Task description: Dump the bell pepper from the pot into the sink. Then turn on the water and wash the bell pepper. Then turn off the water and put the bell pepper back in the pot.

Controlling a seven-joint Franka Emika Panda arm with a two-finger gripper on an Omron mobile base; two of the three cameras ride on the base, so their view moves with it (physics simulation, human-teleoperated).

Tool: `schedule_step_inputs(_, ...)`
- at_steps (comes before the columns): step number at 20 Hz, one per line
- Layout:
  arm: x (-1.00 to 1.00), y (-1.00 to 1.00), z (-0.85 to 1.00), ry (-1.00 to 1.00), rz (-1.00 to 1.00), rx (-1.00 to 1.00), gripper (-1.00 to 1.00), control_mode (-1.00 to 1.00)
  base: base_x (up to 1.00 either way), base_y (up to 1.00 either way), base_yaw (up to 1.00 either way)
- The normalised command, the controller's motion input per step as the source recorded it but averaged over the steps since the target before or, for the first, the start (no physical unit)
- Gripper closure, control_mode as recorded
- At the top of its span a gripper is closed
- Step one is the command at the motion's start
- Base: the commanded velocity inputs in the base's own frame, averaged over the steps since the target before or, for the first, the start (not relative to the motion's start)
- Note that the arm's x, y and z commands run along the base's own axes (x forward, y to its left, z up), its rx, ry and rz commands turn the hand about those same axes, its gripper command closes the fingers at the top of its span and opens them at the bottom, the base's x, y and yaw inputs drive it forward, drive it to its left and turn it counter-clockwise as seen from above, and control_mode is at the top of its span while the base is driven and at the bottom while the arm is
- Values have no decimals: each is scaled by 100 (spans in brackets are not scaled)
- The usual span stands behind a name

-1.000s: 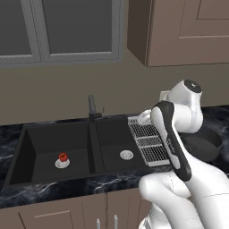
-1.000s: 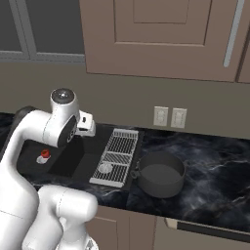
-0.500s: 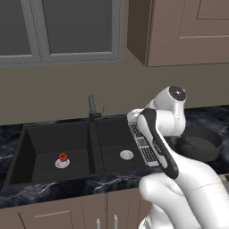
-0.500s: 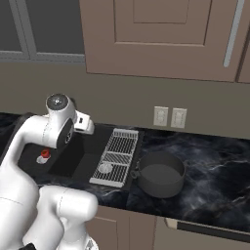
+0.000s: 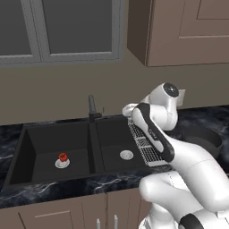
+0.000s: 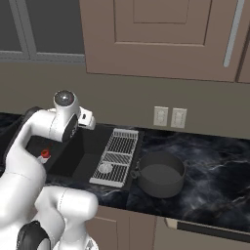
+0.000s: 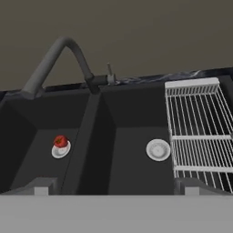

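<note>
Swinging left from the pot (image 6: 160, 175), the wide-open, empty claw (image 7: 116, 189) faces the sink (image 7: 127, 113), where the small, light, smooth bell pepper (image 7: 60, 141) probably needs pinching across its round body.

The sink (image 5: 27, 147) is set into the surface (image 6: 215, 166). The pepper (image 5: 63, 157) sits on the left basin's drain. The faucet (image 7: 54, 59) stands behind the divider. The rack (image 6: 117, 156) covers the right basin's right side; the pot (image 6: 161, 173) stands just right of it.
</note>
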Motion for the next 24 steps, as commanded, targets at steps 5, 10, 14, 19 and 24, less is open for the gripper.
schedule_step_inputs(5,19,21,0,-2,0,2,-100,-100,0,0,0)
schedule_step_inputs(10,26,19,0,-1,0,1,-100,-100,0,0,0)
schedule_step_inputs(14,26,13,-3,0,0,1,-100,-100,0,0,0)
schedule_step_inputs(19,22,10,-10,0,0,1,-100,-100,0,0,0)
schedule_step_inputs(24,24,8,-18,0,0,1,-100,-100,0,0,0)
